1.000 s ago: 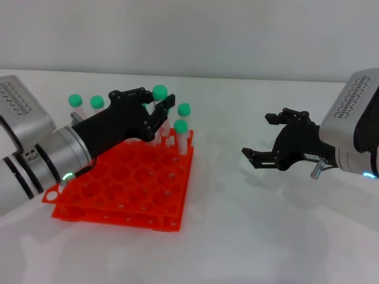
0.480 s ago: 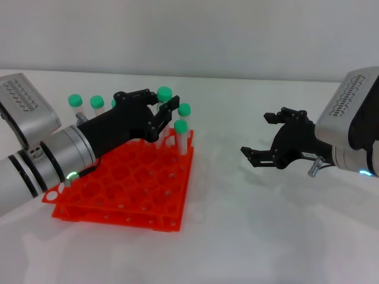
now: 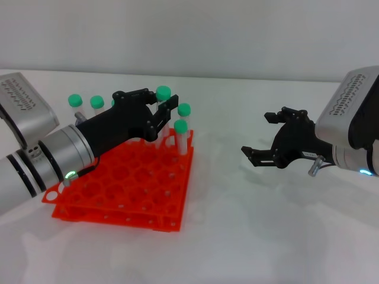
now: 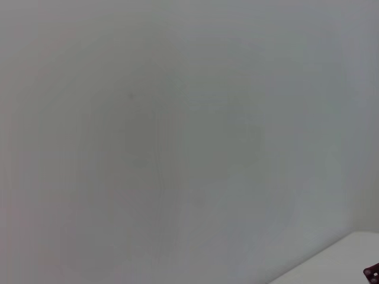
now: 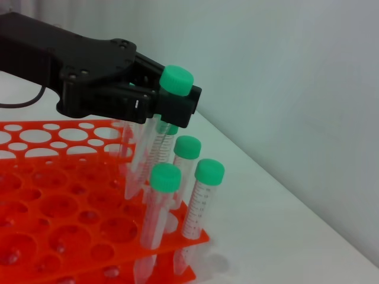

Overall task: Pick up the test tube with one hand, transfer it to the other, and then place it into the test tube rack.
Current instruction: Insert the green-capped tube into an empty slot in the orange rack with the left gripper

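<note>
Pinching the test tube (image 3: 161, 102) just under its green cap with the left gripper (image 3: 160, 112), up in the upper middle-left of the head view, right over the back edge of the test tube rack (image 3: 118, 190). Leaning the long side of the tube a bit, cap up high and pointy tip down toward the holes, as seen in the right wrist view where the tube (image 5: 151, 151) is slanting down from the black fingers (image 5: 177, 109) to the orange rack (image 5: 53, 198). Not showing clearly whether the tip is already inside a hole or only hanging just above one. Standing close beside it, other tubes (image 3: 180, 133) in the back rows, so needing a careful straight push down, probably. Reaching in low from the left edge of the frame, with the left arm stretched out flat over the rack. Waiting in the middle right of the head view, well apart from the rack, the right gripper (image 3: 269, 139) with fingers spread wide and nothing in them, hanging just above the white table (image 3: 249, 236)
</note>
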